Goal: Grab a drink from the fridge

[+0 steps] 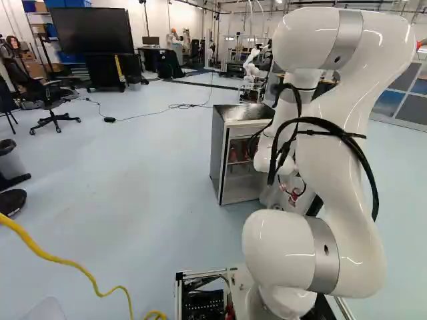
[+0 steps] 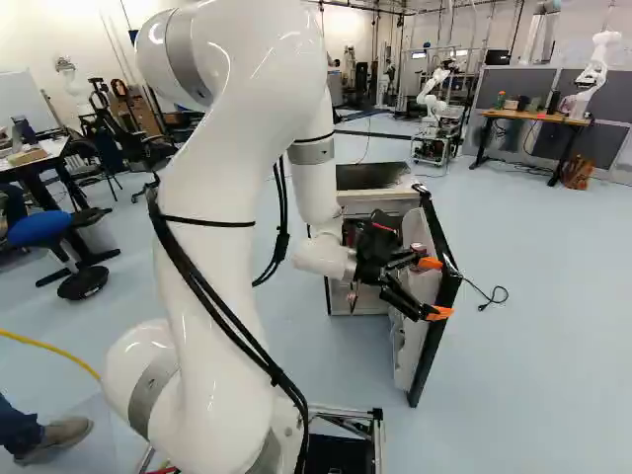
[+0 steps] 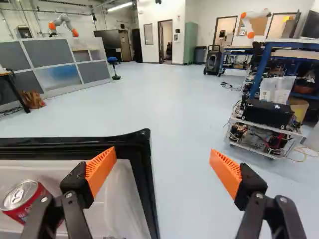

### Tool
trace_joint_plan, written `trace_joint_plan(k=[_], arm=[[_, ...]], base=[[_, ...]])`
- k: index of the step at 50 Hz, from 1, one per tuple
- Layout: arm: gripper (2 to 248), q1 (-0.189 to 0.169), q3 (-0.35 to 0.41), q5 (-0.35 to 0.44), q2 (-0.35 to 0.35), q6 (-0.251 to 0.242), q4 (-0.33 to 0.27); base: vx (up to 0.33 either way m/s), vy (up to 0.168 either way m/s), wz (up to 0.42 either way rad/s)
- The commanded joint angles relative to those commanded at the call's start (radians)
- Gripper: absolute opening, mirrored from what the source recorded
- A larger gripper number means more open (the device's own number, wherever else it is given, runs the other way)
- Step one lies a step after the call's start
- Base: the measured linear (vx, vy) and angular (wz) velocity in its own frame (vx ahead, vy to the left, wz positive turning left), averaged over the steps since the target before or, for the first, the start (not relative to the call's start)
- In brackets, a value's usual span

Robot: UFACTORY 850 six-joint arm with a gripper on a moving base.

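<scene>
Fingers (image 3: 227,173) spread wide with nothing between them: that is how I stand in the wrist view, one orange pad seen against the black rim of the fridge door (image 3: 143,169), though whether it touches I can't tell. A red can (image 3: 24,200) sits in the door's inner side, beside that finger and outside my gap. In the left base view the fridge (image 1: 229,150) shows its side wall and an inner shelf with reddish things I can't name (my own arm (image 1: 340,160) hides a good deal); neither the door nor my fingertips can be made out there. The right base view gives what that one withholds: the door swung out from the cabinet, and my gripper (image 2: 434,287) at its inner side. So I judge the opening still under way and the grab to come: I must shift over the can, close on it from two sides, and lift it clear.
</scene>
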Motion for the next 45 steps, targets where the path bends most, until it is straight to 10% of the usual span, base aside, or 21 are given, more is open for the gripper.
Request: trace_joint_plan(k=[45], arm=[[247, -0.102, -0.15, 0.0, -0.081, 0.0, 0.0]], base=[[0.0, 0.0, 0.0]])
